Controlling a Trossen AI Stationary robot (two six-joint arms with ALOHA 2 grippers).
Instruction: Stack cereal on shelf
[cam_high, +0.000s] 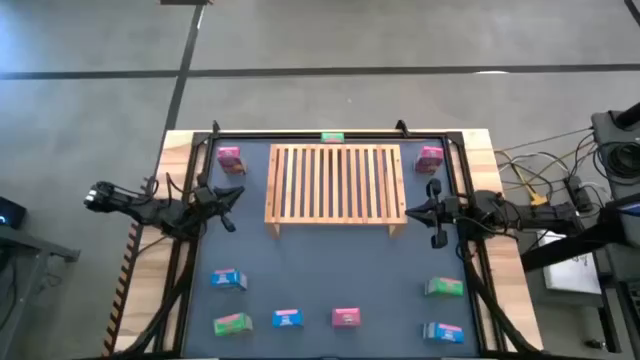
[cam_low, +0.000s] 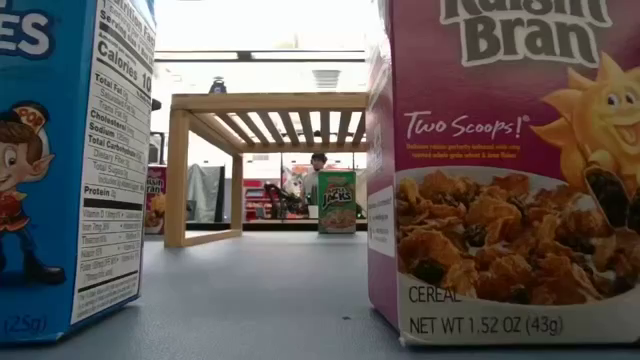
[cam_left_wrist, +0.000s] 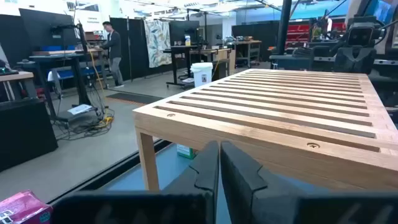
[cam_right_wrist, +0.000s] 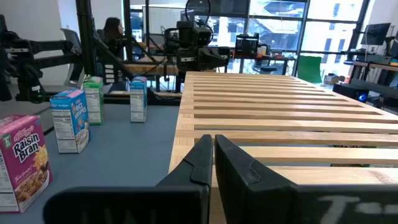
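Observation:
The light-wood slatted shelf stands on its short legs at the table's far middle. Cereal boxes stand around it: pink ones at its far corners, a green one behind it, and blue, green and pink ones among those along the near edge. My left gripper hangs shut and empty at the shelf's left end. My right gripper hangs shut and empty at its right end.
More boxes stand near the right front: green and blue, with another blue at the near middle. A black rail frames the grey tabletop. Cables and gear lie off the table's right side. A person stands in the room beyond.

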